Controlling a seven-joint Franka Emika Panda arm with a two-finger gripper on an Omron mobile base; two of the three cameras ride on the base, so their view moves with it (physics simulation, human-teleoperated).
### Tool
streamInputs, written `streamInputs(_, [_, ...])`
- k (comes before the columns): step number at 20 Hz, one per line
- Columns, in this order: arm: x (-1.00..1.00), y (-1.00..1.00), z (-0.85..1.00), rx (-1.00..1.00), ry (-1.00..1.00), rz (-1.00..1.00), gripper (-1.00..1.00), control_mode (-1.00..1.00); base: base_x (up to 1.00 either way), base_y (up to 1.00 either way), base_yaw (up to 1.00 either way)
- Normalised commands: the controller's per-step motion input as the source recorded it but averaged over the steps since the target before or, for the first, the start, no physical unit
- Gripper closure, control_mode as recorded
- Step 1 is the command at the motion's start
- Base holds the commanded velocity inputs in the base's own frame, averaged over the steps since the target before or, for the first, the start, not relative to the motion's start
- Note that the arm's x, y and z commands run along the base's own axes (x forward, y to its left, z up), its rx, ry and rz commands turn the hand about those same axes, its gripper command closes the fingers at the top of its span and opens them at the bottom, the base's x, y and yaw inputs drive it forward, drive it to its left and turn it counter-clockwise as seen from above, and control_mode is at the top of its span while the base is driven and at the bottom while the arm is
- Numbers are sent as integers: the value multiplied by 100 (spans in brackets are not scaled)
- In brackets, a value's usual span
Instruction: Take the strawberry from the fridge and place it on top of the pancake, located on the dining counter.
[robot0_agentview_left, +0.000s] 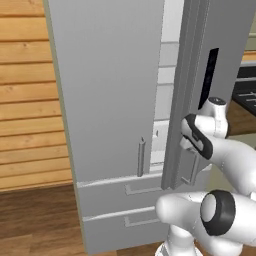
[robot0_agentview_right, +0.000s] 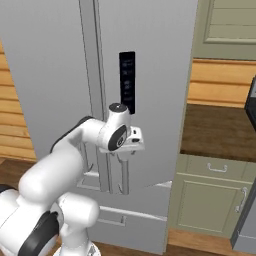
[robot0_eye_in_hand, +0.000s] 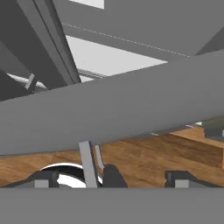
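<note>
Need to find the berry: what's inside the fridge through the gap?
Through the narrow gap, the fridge shows pale shelves inside. No strawberry shows; both doors cover most of the interior.

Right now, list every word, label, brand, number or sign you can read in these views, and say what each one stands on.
None can be read.
The black panel on the fridge door carries faint pale marks in the right base view, too small and blurred to read.
In the left base view the same panel shows plain dark, seen edge-on.
</note>
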Motion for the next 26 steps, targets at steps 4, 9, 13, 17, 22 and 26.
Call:
streamInputs(4, [-21, 0, 68, -12, 0, -4, -100, -100, 0, 0, 0])
streamInputs(9, [-54, 7, 15, -14, -14, 0, -100, -100, 0, 0, 0])
streamInputs(13, [-76, 1, 8, -12, -16, 0, -100, -100, 0, 0, 0])
streamInputs(17, [-47, 42, 41, -24, -6, -1, -100, -100, 0, 0, 0])
streamInputs(22, [-35, 62, 50, -31, -1, -2, -100, -100, 0, 0, 0])
streamInputs(26, [0, 85, 38, -37, 0, -2, -100, -100, 0, 0, 0])
